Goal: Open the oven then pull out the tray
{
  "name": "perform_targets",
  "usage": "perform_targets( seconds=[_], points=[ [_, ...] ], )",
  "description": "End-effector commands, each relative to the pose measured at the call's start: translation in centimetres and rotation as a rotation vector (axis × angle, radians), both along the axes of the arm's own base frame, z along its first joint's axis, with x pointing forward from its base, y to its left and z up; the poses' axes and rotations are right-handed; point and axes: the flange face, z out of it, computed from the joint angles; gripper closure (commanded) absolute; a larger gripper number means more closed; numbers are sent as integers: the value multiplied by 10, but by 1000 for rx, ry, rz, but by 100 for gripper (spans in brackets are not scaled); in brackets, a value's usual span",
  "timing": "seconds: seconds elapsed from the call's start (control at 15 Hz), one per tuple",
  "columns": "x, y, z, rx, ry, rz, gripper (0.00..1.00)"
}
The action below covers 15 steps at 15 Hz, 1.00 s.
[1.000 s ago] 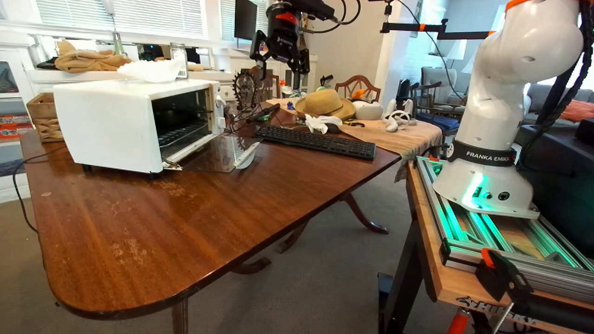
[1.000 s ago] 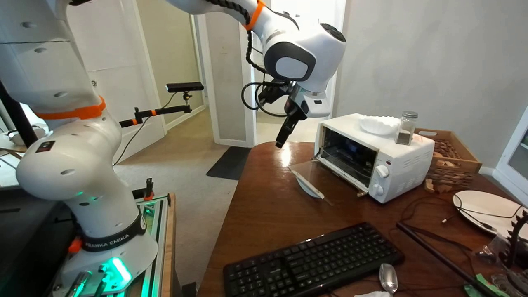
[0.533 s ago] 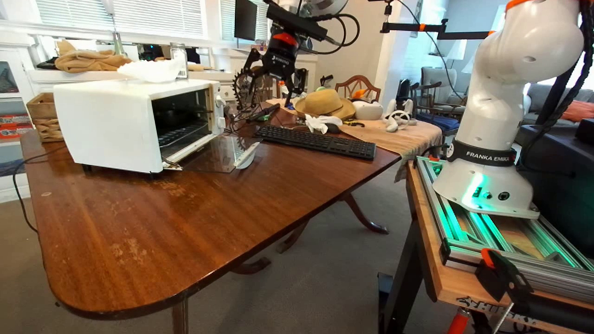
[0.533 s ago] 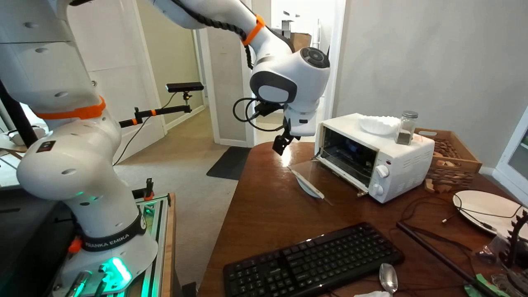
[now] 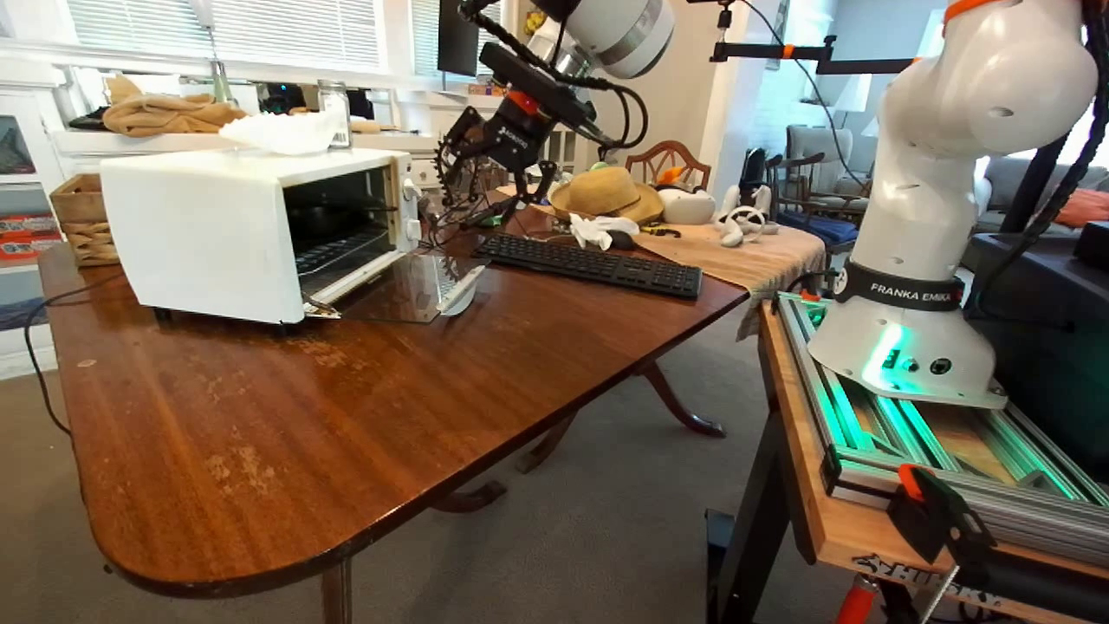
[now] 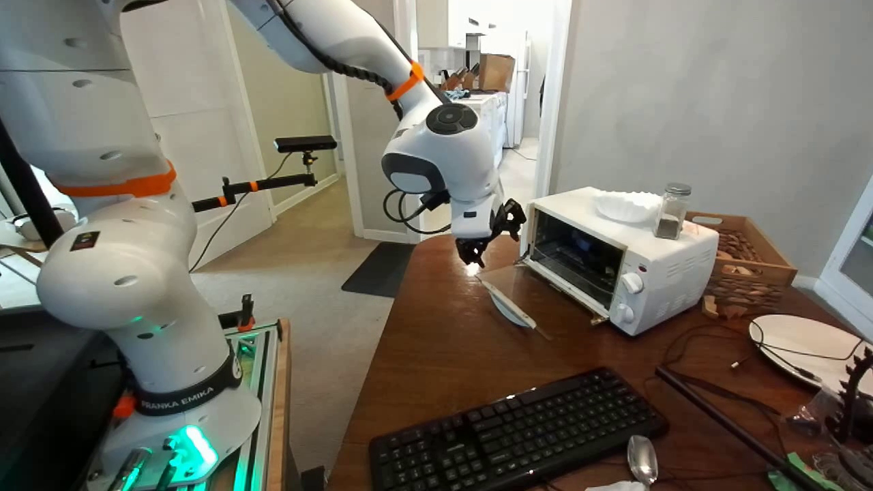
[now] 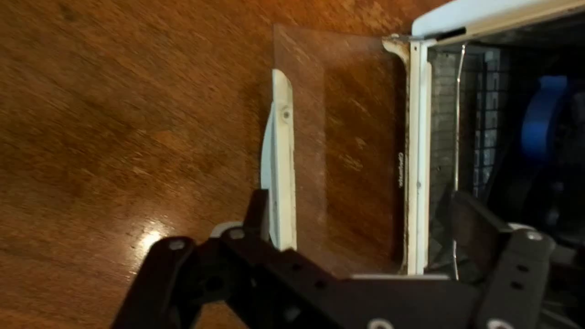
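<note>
Opening looks done: the toaster oven [image 5: 234, 234] stands on the wooden table [image 5: 303, 416], its glass door [image 7: 361, 137] folded down. Pulling out the tray seems left — a wire rack [image 5: 342, 249] shows inside, but no certain tray. My claw [image 7: 361, 201] is spread wide, pinching nothing, above and apart from the door. The oven faces roughly toward my base [image 6: 181, 402] — long axis crosswise to that.

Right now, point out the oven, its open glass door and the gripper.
Oven [image 5: 208, 234]: in an exterior view, on its side panel.
Glass door [image 7: 352, 137]: wrist view, on the clear pane.
Gripper [image 7: 360, 208]: wrist view, midway between fingertips.
</note>
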Motion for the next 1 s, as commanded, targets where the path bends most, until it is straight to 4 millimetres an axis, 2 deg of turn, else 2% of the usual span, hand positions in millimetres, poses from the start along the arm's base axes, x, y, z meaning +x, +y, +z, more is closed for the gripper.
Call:
perform_targets(
  seconds=[0.0,0.27,0.33,0.4,0.67,0.93],
  points=[
    [6,13,-19,-92,-81,-130,0],
    [22,17,-40,-141,-99,-163,0],
    [28,27,-35,-83,-68,-91,0],
    [14,17,-35,-131,-84,-125,0],
    [27,27,-33,-98,-79,-101,0],
    [36,26,-39,-171,-154,-175,0]
  ],
)
